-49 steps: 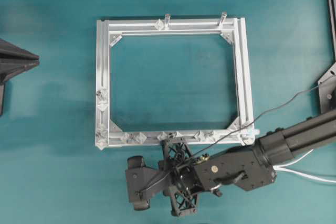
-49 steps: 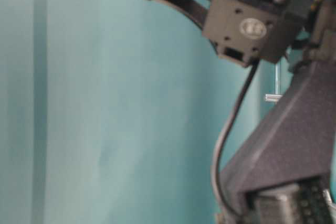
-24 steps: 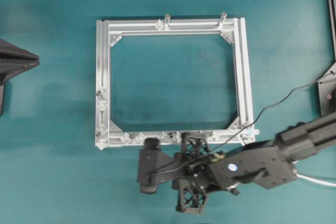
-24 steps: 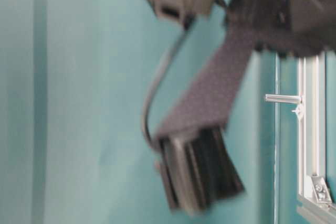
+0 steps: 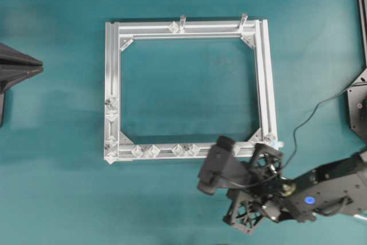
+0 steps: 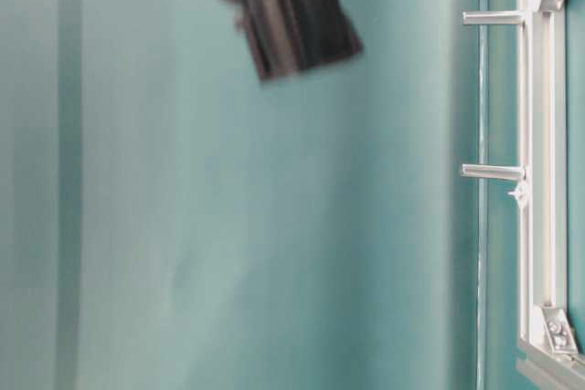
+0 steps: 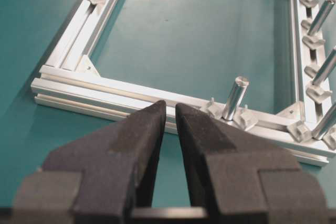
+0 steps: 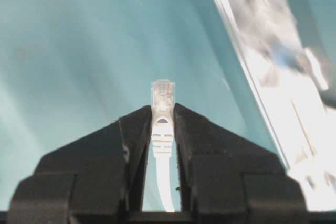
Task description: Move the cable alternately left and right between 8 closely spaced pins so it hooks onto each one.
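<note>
The cable's white plug [image 8: 163, 124] with its clear tip sticks out between the fingers of my right gripper [image 8: 163, 109], which is shut on it. In the overhead view that gripper [image 5: 238, 185] hovers just outside the near right corner of the silver frame [image 5: 189, 29], and the arm hides the cable. The pins, slim upright metal posts [image 5: 145, 151], sit in a row along the near rail, with more of them [image 5: 111, 109] on the left rail. My left gripper [image 5: 41, 66] waits off the frame's left side. Its jaws [image 7: 170, 106] stand slightly apart with nothing between them.
Two slim upright posts [image 5: 183, 20] [image 5: 243, 18] rise from the far rail. A thin black robot wire [image 5: 298, 130] loops above the right arm. A second black arm base [image 5: 358, 107] stands at the right edge. A blurred black arm part [image 6: 292, 11] fills the table-level view's top.
My right gripper has swung right along the near rail, from below its middle to the near right corner, still gripping the plug. The left gripper has not moved.
</note>
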`<state>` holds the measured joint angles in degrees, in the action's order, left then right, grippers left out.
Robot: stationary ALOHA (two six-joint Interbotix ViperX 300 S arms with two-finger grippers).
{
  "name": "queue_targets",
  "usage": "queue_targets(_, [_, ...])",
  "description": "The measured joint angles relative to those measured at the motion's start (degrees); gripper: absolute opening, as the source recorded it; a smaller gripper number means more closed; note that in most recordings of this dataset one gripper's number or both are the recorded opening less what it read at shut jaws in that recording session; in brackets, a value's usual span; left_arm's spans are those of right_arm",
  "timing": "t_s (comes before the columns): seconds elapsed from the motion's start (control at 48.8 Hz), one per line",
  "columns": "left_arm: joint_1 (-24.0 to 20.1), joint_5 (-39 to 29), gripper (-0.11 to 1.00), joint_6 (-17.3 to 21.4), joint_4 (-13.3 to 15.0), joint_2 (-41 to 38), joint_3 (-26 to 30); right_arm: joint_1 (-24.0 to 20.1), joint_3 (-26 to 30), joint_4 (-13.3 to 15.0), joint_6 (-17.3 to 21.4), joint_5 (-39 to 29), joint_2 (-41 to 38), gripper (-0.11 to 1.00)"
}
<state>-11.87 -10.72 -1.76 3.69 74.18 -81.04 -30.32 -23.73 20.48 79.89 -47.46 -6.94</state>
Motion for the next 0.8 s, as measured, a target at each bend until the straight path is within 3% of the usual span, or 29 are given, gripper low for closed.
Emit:
queue_targets(0.225, [-0.1, 0.4, 0.21, 0.0, 0.0, -0.1, -0.4, -2.1, -3.1, 0.4, 10.1, -1.9, 2.4, 0.15])
queue_targets(0.492, [-0.6, 0.5, 0.21, 0.0, 0.0, 0.0, -0.4, -1.6, -4.3, 0.4, 23.4, -2.2, 4.4, 0.15])
queue_targets(0.635, [-0.8, 0.5, 0.21, 0.0, 0.0, 0.0, -0.4, -0.1, -4.3, 0.4, 28.2, -3.9, 5.0, 0.15])
queue_targets(0.799, [-0.9, 0.6, 0.21, 0.0, 0.0, 0.0, -0.4, 1.8, -4.4, 0.4, 30.8, -6.2, 5.8, 0.15])
